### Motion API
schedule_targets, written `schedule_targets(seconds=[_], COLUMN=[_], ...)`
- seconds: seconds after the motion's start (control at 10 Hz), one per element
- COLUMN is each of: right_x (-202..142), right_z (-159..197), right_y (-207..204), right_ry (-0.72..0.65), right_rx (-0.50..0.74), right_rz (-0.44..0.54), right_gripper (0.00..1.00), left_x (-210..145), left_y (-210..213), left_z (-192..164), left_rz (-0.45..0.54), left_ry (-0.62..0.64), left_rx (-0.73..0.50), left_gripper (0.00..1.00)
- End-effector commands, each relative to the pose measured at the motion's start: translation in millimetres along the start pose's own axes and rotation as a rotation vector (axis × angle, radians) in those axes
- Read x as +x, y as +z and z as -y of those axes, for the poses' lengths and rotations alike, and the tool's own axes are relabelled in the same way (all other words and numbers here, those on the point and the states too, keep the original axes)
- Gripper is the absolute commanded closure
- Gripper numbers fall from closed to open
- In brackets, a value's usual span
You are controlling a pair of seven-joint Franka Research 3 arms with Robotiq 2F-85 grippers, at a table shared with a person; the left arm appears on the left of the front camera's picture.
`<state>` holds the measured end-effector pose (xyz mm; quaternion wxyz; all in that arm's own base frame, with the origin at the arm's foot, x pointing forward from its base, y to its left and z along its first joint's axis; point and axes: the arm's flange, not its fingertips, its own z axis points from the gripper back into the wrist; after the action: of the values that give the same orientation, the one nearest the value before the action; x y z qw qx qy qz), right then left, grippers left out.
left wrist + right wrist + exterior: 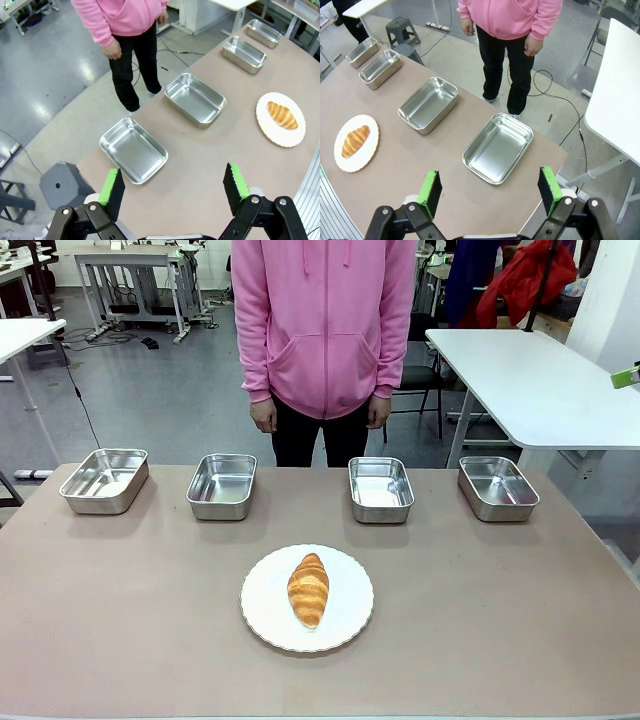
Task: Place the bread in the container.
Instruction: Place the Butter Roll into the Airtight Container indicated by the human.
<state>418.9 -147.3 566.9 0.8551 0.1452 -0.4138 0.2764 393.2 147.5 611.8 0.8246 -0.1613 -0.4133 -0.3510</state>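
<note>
While both arms hang clear of the work, the bread (308,589) lies lengthwise on a round white plate (262,618) at the middle of the table (120,630), nearer the robot's edge than the far one. It touches nothing but the plate.

Along the far edge four steel trays stand in a row, apart from one another and all empty. The leftmost tray (104,480) is near the far left corner and the second tray (222,485) is left of the middle. The third tray (381,488) is right of the middle and the rightmost tray (498,487) is near the far right corner. Any one could be the container; they look alike.

A person (325,330) in a pink hooded top stands just behind the far edge, opposite the gap between the two middle trays, both hands hanging and touching nothing.

The left gripper (172,182) is released, green pads spread wide with nothing between them. It seems to hover above the table's left end, the leftmost tray nearest below it. The right gripper (489,189) is likewise spread and empty, above the right end, short of the rightmost tray.
</note>
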Motion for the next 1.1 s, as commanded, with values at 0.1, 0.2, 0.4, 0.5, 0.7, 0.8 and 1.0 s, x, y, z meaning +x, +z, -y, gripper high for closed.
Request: schedule_targets(seconds=[0.1, 0.2, 0.4, 0.5, 0.7, 0.8, 1.0], right_x=[0.5, 0.5, 0.5, 0.5, 0.5, 0.5, 0.5], right_z=[2.7, 2.7, 2.7, 2.7, 2.7, 2.7, 2.7], right_y=[-1.4, -1.4, -1.4, -1.4, -1.4, -1.4, -1.4], right_ry=[0.012, 0.012, 0.012, 0.012, 0.012, 0.012, 0.012], right_rx=[0.01, 0.01, 0.01, 0.01, 0.01, 0.01, 0.01], right_rz=[0.028, 0.028, 0.028, 0.028, 0.028, 0.028, 0.028], right_gripper=[0.0, 0.0, 0.0, 0.0, 0.0, 0.0, 0.0], left_x=[1.1, 1.1, 1.1, 1.1, 1.1, 1.1, 1.1], left_y=[0.6, 0.6, 0.6, 0.6, 0.6, 0.6, 0.6], left_z=[1.5, 1.5, 1.5, 1.5, 1.5, 1.5, 1.5], left_rz=[0.007, 0.007, 0.007, 0.007, 0.007, 0.007, 0.007], left_ry=[-0.007, -0.007, -0.007, -0.007, -0.007, -0.007, -0.007], left_rx=[-0.005, -0.005, -0.005, -0.005, -0.005, -0.005, -0.005], left_gripper=[0.0, 0.0, 0.0, 0.0, 0.0, 0.0, 0.0])
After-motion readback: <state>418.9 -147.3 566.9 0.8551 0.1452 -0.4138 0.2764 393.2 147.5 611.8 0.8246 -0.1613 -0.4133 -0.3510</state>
